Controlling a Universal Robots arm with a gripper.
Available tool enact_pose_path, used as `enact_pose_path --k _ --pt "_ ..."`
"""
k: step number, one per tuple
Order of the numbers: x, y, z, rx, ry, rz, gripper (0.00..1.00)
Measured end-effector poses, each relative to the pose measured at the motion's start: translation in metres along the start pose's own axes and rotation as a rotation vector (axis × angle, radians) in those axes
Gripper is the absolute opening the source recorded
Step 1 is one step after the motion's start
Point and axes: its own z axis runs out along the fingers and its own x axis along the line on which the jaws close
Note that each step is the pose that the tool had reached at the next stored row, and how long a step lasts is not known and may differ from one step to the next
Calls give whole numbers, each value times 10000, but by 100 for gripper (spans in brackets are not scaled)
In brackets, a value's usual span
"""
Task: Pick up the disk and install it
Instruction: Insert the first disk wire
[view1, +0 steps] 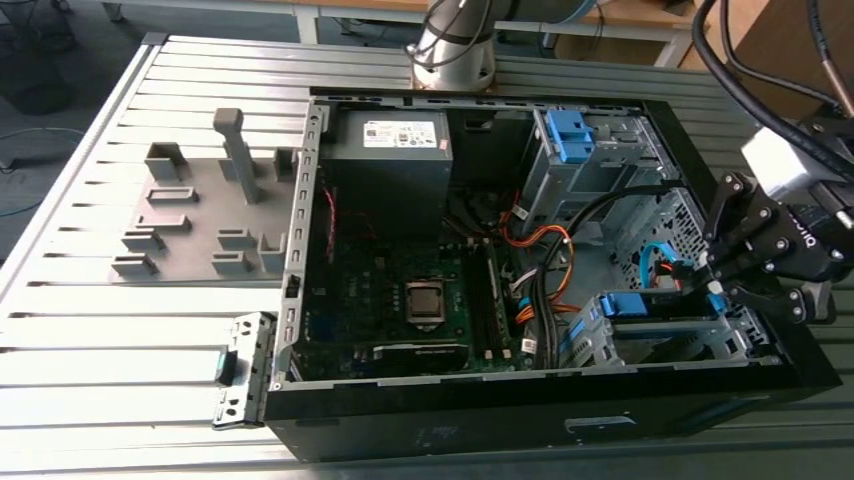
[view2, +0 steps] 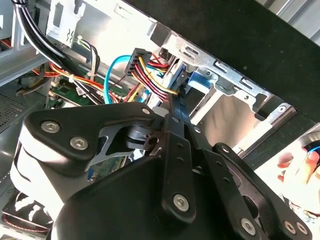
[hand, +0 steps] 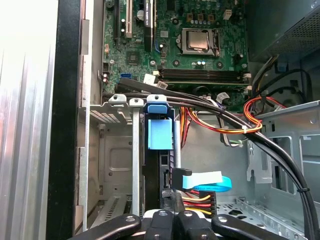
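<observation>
The disk sits upright in the metal drive cage (view1: 727, 335) at the near right corner of the open computer case (view1: 534, 415). The blue caddy (view1: 638, 305) frames its edge, and the caddy's tab (hand: 160, 132) faces the motherboard. A blue data cable (hand: 210, 181) and a plug with red, yellow and black wires (hand: 197, 200) lie loose beside the disk's end. My gripper (view1: 718, 288) hangs over that end of the cage at the case's right wall. Its fingers (view2: 172, 107) are shut, tips right at the wired plug. I cannot tell whether they pinch anything.
A grey power-supply box (view1: 387, 150) and a bare blue bracket (view1: 570, 135) occupy the case's far side, and loose cables (view1: 587, 215) cross its middle. A grey fixture block (view1: 200, 215) and a small bracket (view1: 238, 365) lie on the slatted table. A person's hand (view2: 300, 170) shows beyond the case.
</observation>
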Motion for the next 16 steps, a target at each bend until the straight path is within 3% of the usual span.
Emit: enact_pose_path --k 7,11,16 --pt "5 -17 1 -12 -3 1 11" --pt "-6 -12 -127 -15 -2 2 11" --pt "-25 13 -347 -16 0 2 11"
